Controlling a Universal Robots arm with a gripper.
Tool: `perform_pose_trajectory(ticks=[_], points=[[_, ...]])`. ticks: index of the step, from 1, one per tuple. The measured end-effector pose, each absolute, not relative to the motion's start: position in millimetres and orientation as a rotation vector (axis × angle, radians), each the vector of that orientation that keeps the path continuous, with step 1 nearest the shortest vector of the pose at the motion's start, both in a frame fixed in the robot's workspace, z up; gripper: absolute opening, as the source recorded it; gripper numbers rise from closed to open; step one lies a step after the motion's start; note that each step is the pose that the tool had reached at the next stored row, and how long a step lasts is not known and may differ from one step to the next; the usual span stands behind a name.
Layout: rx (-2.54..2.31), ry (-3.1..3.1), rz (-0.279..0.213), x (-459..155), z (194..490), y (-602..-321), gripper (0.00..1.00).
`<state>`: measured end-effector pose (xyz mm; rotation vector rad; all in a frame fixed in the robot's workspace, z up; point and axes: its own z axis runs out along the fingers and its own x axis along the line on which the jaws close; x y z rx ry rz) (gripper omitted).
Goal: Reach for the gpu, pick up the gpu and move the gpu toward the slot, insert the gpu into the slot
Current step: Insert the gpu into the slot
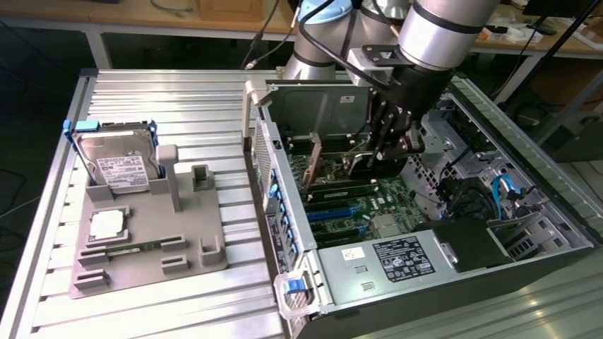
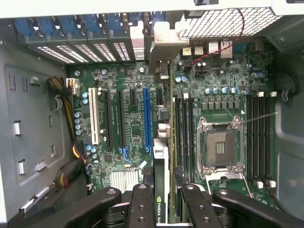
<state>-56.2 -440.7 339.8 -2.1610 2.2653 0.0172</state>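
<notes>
Ribbed aluminium bench (image 1: 141,92) runs across the workshop, with wooden tables behind it. Toward the bench's edge on the exterior view's left lies a grey tray (image 1: 193,244). It carries a hard drive (image 1: 118,166) standing in a holder at the tray's far end, a square silver chip (image 1: 109,224) near the middle, and a memory stick (image 1: 132,247) near the front edge.

On the side of the bench at the exterior view's right lies an open computer case (image 1: 556,233), with the power supply (image 1: 396,258) at its near end. The arm (image 1: 438,32) reaches down into the far half of the case.

The gripper (image 2: 164,209) has its fingers (image 2: 142,204) drawn narrow on the gpu (image 2: 160,187), pinching the thin card from both faces. The card stands on edge over the motherboard (image 2: 133,128), seen edge-on in the wrist view. Its silver bracket (image 2: 164,40) points to the case wall that has the blue clips. The card lies just beside the long blue slot (image 2: 146,118), between that slot and the processor socket (image 2: 220,147), and runs parallel to the slot. Whether its lower edge touches the board cannot be told.
</notes>
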Motion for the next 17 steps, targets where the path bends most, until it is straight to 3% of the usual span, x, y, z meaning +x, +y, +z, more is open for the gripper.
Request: perform_pose_trajectory(ticks=[17], points=[[-2.189, 2.238, 0.017, -63.0, 323.6, -441.8, 0.27]])
